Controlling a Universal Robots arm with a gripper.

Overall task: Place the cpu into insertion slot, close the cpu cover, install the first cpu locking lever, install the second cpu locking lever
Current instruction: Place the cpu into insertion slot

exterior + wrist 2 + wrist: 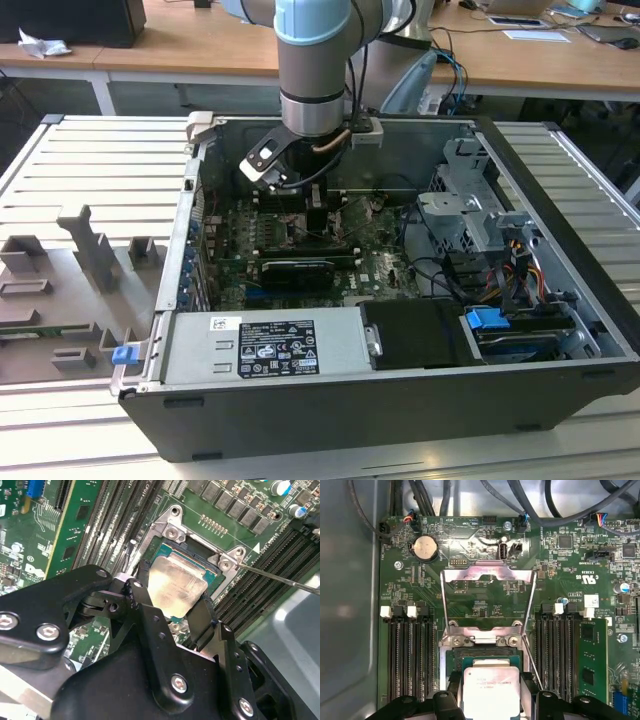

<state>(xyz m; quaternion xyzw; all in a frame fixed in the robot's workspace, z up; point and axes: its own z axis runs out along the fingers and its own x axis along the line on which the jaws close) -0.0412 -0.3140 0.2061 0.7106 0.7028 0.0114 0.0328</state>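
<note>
The arm [315, 80] reaches down into an open computer case [400, 400], with the gripper [318, 215] low over the green board [385, 270] near the case's rear wall. In both wrist views the gripper [174, 597] [491, 687] is clenched on the cpu [177, 580] [491, 682], one black finger [142, 592] pressed against each of two opposite edges. The chip lies flat, pale face up, directly over the insertion slot [170, 530] [470, 640]; whether it is fully seated cannot be told. The slot sits mid-board between two banks of long black memory slots [407, 655]. The cpu cover [487, 573] stands swung open, tipped back from its hinge toward the board edge that carries the coin battery [425, 547]. A thin wire locking lever [280, 580] juts free beside the slot, unlatched.
</note>
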